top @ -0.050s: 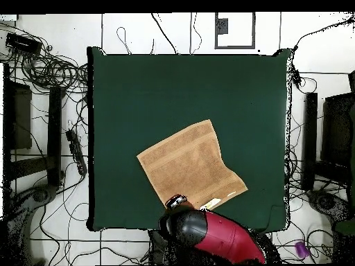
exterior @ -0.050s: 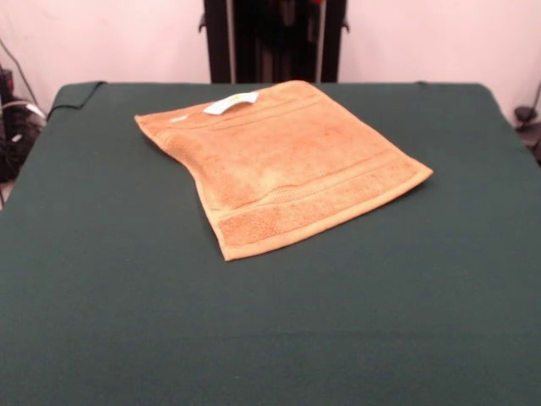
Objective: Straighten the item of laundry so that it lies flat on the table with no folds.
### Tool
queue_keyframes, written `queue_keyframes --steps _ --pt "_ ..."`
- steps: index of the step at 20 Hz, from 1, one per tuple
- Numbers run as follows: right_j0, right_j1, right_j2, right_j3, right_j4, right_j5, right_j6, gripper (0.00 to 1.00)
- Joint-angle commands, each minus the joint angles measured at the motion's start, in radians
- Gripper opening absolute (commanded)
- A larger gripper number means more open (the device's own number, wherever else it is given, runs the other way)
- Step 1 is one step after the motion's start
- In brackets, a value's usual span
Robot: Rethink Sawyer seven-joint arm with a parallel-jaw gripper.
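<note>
Lying spread on green cloth table (exterior @ -0.050s: pixel 101 321), square terry towel (exterior @ -0.050s: pixel 283 161)

Arm (top @ -0.050s: pixel 218 235), overhead view: bulky rounded link, glossy red shell, darker black section at one end, black joint housing beneath. Small round cap (top @ -0.050s: pixel 175 201) at the link's tip, black with a red rim. Front view: black upright pedestal (exterior @ -0.050s: pixel 275 41), vertical dark panels, pale thin rods running down it, a small red spot near the top.
</note>
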Motion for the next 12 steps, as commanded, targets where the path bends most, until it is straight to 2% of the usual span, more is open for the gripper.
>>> queue_keyframes --steps 1,12 --pt "0.012 -0.063 0.034 -0.108 0.009 0.167 0.06 1.0" --pt "-0.038 0.143 0.059 -0.232 -0.016 0.011 0.061 1.0"
